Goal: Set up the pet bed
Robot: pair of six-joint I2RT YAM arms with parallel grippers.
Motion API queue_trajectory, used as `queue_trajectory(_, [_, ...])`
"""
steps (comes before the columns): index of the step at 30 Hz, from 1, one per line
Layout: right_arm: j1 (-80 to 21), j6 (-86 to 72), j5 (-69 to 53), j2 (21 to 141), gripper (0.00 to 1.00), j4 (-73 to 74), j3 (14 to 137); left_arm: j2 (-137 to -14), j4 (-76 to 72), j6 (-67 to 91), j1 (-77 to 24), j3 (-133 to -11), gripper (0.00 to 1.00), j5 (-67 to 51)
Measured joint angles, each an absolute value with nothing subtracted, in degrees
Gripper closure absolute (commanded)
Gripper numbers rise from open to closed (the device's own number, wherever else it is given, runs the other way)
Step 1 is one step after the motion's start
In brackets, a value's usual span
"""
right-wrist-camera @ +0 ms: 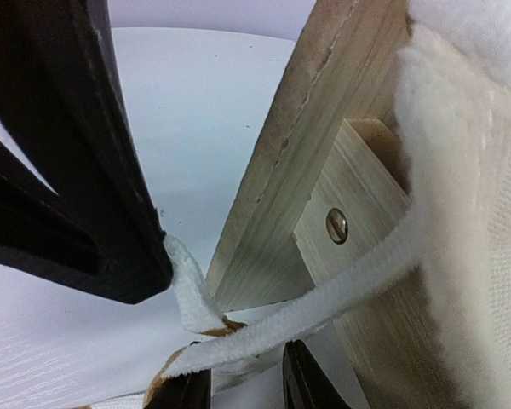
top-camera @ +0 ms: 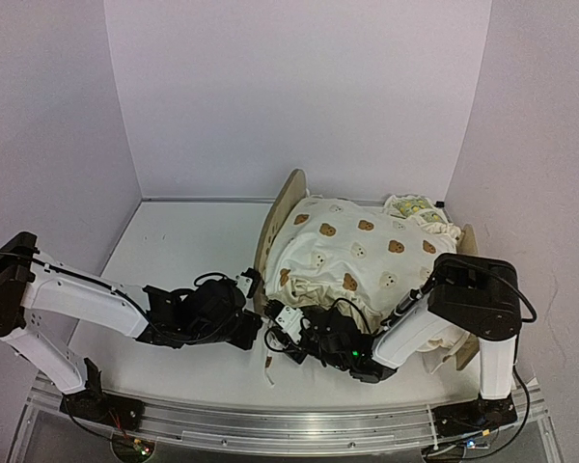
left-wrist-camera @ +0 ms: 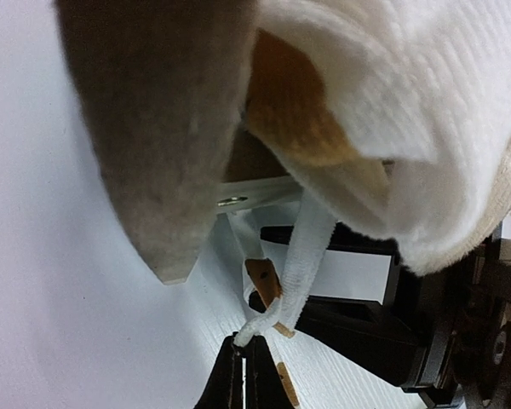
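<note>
Left claw (left-wrist-camera: 244,356) is clamped on the white tie strap (left-wrist-camera: 311,247) beside the pet bed (left-wrist-camera: 162,128); right claw (right-wrist-camera: 245,377) stands slightly apart.

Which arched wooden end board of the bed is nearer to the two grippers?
The left light-wood arched board; the right board stands beside the right arm.

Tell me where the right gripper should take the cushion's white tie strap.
I'd take the tie strap on its flat span beside the end board's corner, from the near side, fingers across its width. It runs taut and free there; the left gripper pinches a strap end nearby.
</note>
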State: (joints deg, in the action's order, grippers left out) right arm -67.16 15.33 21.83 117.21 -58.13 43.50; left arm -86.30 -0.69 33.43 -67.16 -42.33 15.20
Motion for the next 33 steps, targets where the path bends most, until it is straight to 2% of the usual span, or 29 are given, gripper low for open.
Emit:
queue_trajectory(5, [-67.16, 15.35, 21.78, 117.23, 0.74, -57.76, 44.83, -86.35, -0.69, 33.06, -67.05, -42.33, 1.00, 15.20])
queue_trajectory(13, [-67.16, 16.02, 22.62, 117.25, 0.99, -57.61, 46.28, -86.35, -0.69, 33.00, -67.05, -42.35, 1.00, 15.16])
queue_trajectory(16, [-67.16, 15.73, 22.91, 117.25, 1.00, -57.57, 46.25, -86.35, -0.69, 33.01, -67.05, -42.36, 0.96, 15.16])
queue_trajectory(17, [-67.16, 15.66, 22.98, 117.25, 1.00, -57.58, 46.22, -86.35, -0.69, 33.01, -67.05, -42.37, 0.89, 15.16])
queue_trajectory(21, [-67.16, 15.14, 23.60, 117.25, 1.00, -57.68, 45.49, -86.35, 0.52, 33.22, -67.00, -43.06, 0.47, 15.15])
queue_trajectory(23, [-67.16, 14.58, 24.15, 117.25, 1.00, -57.81, 44.80, -86.35, 2.03, 33.38, -67.00, -43.99, 0.36, 15.23])
queue_trajectory(26, [-67.16, 13.35, 25.27, 117.25, 1.00, -57.85, 43.33, -86.33, 4.32, 33.95, -67.00, -45.18, 0.29, 15.34])
queue_trajectory(33, [-67.84, 11.07, 30.98, 116.89, 1.00, -57.80, 41.95, -86.32, 9.46, 34.09, -67.78, -45.98, 0.31, 14.85])
